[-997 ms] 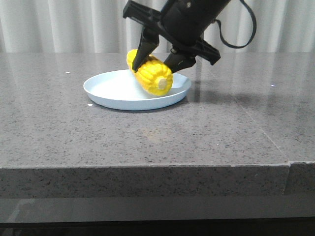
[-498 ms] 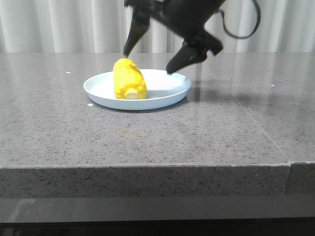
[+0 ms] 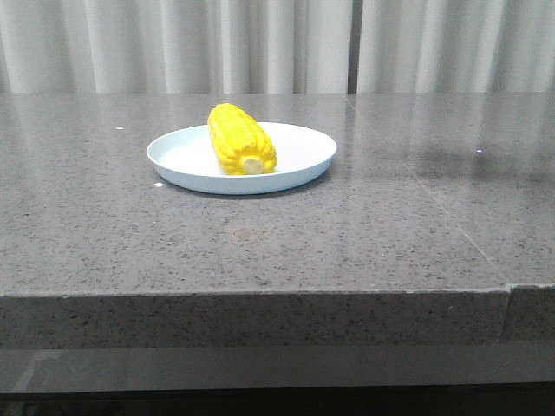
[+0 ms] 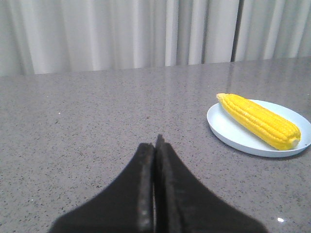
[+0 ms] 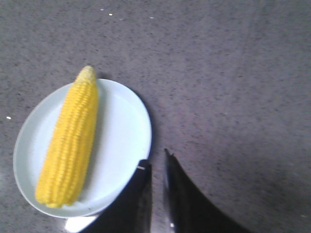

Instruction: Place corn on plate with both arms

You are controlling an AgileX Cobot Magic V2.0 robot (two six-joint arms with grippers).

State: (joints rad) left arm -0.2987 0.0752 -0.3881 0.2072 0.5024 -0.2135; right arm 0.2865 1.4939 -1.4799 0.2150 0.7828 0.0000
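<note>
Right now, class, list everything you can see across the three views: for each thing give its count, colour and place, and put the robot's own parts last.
corn: one, bright yellow, lying on its side on the plate, pale stub end towards the front camera.
plate: one, pale blue-white, on the table left of centre.
table: one, speckled grey stone, filling the foreground.
curtain: one, white, pleated, behind the table.
left gripper: one, black, fingers together, high over bare table away from the plate.
right gripper: one, black, fingers nearly together with a thin gap, above the plate's edge.
</note>
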